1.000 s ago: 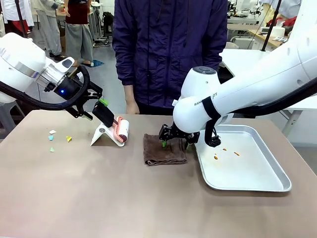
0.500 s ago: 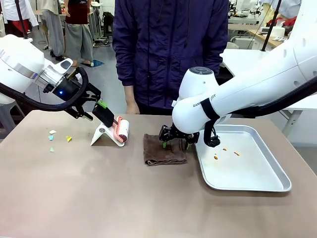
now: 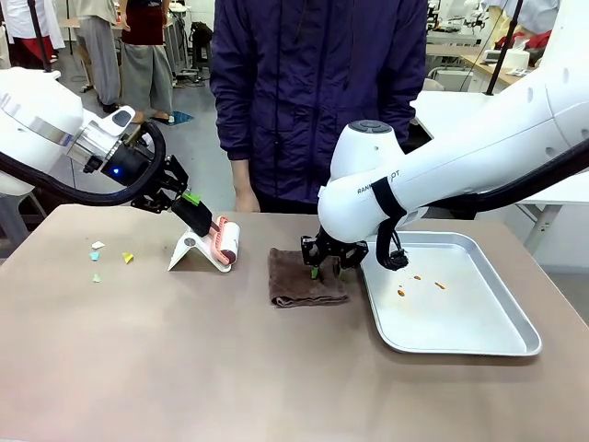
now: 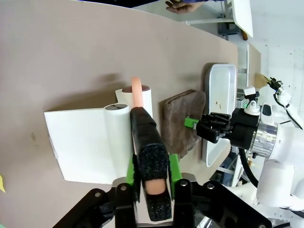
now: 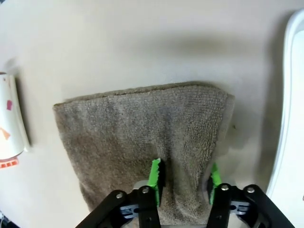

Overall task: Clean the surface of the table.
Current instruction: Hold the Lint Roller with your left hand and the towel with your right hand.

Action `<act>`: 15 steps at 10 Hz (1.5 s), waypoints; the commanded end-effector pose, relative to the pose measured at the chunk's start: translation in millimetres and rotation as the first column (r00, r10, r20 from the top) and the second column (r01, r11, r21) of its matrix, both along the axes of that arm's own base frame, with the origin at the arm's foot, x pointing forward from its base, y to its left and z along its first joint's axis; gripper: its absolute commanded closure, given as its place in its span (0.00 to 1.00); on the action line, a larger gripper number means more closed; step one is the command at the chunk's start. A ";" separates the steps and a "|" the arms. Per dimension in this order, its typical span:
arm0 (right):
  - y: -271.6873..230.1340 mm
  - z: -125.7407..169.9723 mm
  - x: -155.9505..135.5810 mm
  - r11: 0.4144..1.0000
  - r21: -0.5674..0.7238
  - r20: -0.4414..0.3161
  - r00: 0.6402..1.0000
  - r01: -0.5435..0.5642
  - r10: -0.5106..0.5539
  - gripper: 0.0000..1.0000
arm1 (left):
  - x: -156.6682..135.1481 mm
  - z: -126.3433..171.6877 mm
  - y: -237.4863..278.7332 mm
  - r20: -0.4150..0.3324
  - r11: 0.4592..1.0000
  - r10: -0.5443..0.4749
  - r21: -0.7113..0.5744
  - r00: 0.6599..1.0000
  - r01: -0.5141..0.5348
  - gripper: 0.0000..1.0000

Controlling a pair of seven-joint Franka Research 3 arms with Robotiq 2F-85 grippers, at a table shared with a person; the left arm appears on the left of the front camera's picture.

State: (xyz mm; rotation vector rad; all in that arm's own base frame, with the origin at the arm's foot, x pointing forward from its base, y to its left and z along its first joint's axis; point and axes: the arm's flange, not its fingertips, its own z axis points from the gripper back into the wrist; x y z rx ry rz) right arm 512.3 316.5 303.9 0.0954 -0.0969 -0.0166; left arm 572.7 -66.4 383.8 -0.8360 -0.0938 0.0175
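Note:
The tan-brown table (image 3: 184, 368) carries a folded brown towel (image 3: 299, 287) at its middle. My right gripper (image 3: 325, 270) points straight down onto the towel's right part. In the right wrist view its green pads (image 5: 156, 175) stand a little apart, open, with creased towel (image 5: 137, 128) between them. A lint roller (image 3: 227, 241) rests in a white stand (image 3: 189, 250) to the left. My left gripper (image 3: 189, 204) is shut on the roller's black handle (image 4: 145, 137). Small coloured paper scraps (image 3: 97, 246) lie on the table at far left.
A silver tray (image 3: 497, 313) with a few orange-brown crumbs (image 3: 419, 281) sits right of the towel, close to my right gripper. A person in a dark jacket stands at the far edge, one hand (image 3: 245, 198) hanging just behind the roller.
My right gripper's fingers have drawn closer together on the towel. My left gripper has closed on the roller handle.

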 end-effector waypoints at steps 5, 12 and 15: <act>4.7 -11.2 2.1 0.999 0.002 -0.047 0.998 0.035 -0.035 1.00 | 1.2 0.3 3.0 0.016 1.000 -0.005 -0.024 1.000 0.006 1.00; -25.4 13.8 -8.5 0.979 0.203 -0.034 0.999 0.019 -0.012 1.00 | -10.2 15.2 7.2 0.088 0.994 0.035 -0.111 0.996 -0.025 1.00; -77.2 55.8 -40.0 0.861 0.506 0.045 0.999 -0.042 0.022 1.00 | -39.1 47.0 12.3 0.185 0.973 0.025 -0.229 0.982 0.018 1.00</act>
